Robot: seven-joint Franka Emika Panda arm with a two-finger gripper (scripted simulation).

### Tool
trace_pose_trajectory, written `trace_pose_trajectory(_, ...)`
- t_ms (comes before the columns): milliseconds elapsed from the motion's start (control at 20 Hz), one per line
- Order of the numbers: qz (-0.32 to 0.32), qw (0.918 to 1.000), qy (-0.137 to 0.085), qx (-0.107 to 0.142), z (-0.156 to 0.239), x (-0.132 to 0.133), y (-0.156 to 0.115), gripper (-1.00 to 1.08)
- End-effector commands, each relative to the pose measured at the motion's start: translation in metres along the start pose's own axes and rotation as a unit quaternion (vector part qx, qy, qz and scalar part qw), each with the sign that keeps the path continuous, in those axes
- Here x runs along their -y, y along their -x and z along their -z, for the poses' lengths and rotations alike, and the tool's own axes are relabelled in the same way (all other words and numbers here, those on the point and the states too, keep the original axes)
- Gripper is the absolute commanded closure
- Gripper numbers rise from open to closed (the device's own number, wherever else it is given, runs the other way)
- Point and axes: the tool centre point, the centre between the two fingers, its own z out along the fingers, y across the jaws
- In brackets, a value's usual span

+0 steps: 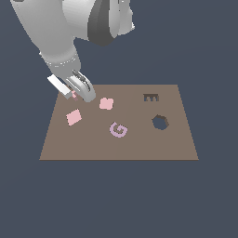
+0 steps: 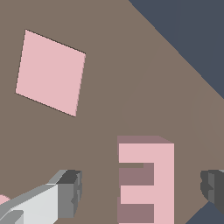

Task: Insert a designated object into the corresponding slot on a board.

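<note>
**Ana:** Brown board (image 1: 139, 144), flat and four-sided, on a plain dark grey-blue ground that fills all the surroundings. What sits nearest on it?

**Ben:** A lilac G-shaped piece (image 1: 118, 129) lies closest to the near edge, about midway across. Level with it, toward the exterior view's right, is the larger dark hexagonal hole (image 1: 160, 122); nothing is in it.

**Ana:** And further back?

**Ben:** On the exterior view's left lies a pink square tile (image 1: 74, 116), turned like a diamond. Behind the G is a pink flower-shaped piece (image 1: 106, 103). At the far right is the small dark E-shaped slot (image 1: 150, 97), likewise unfilled.

**Ana:** Where is the pink E block?

**Ben:** At the board's far left corner, under the arm. From outside only a sliver of pink shows beside the gripper (image 1: 78, 94). The wrist view shows the pink E block (image 2: 148, 181) lying flat on the board, well apart from its slot.

**Ana:** How do the jaws stand?

**Ben:** Spread wide. In the wrist view one dark pad (image 2: 71, 191) is on one side of the E and the other on the opposite side, with bare board between each pad and the block. Neither touches it. The square tile appears beyond the block there, and the board's edge gives way to the dark ground.
</note>
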Motion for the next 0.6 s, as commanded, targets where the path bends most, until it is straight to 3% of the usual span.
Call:
trace_pose_trajectory(0,0.000,1.0000,0.000,0.000,-0.0060,0.0001,0.0004,-0.92)
trace_pose_trajectory(100,0.000,1.0000,0.000,0.000,-0.0072,-0.0001,0.0004,-0.92)
trace_pose_trajectory(150,0.000,1.0000,0.000,0.000,-0.0072,-0.0001,0.0004,1.08)
trace_pose_trajectory(550,0.000,1.0000,0.000,0.000,-0.0072,-0.0001,0.0004,1.08)
